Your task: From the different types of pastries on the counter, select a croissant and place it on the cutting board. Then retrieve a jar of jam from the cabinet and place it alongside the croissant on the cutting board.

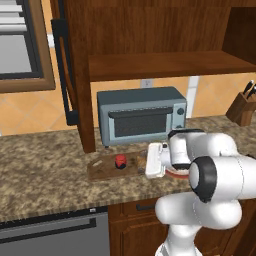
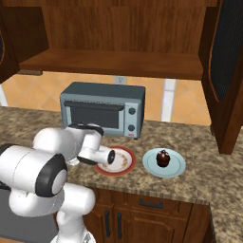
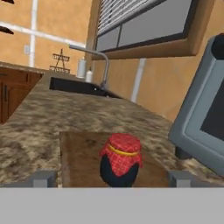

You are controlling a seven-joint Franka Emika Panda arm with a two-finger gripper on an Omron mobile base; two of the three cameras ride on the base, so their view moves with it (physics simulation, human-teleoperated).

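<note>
Arm pose: the upper links rise from the base and fold forward at the elbow, so the forearm and wrist lie low and roughly level over the tabletop [image 1: 45, 160]. In the left base view the white hand points leftward along the cutting board [image 1: 102, 169]. The gripper [image 3: 113, 178] shows in the hand view with one small tip at either side of the bottom edge, well apart, so the jaws stand open and hold nothing.

Jar of jam [image 3: 120, 160]: upright on the cutting board, between the two tips but clear of both. Red checked cloth cap, yellow tie, dark body. In the left base view the jar sits near the middle of the board, just left of the hand.

Croissant [image 1: 141, 162]: only a small brownish patch shows on the board's right part, between jar and hand (mostly hidden by the hand, so shape cannot be confirmed).

Cabinet [image 1: 150, 35]: door [image 1: 67, 65] swung open to the left, long black handle visible, shelf bare where seen.

Other items: grey toaster oven [image 1: 141, 115] stands behind the board against the wall. In the right base view a red-rimmed plate [image 2: 124, 167] lies partly under the wrist, and just to its right a pale plate [image 2: 176, 167] carries a dark round pastry [image 2: 163, 158]. Knife block [image 1: 243, 106] at the far right. Sink and faucet [image 3: 94, 59] lie beyond the board in the hand view.
</note>
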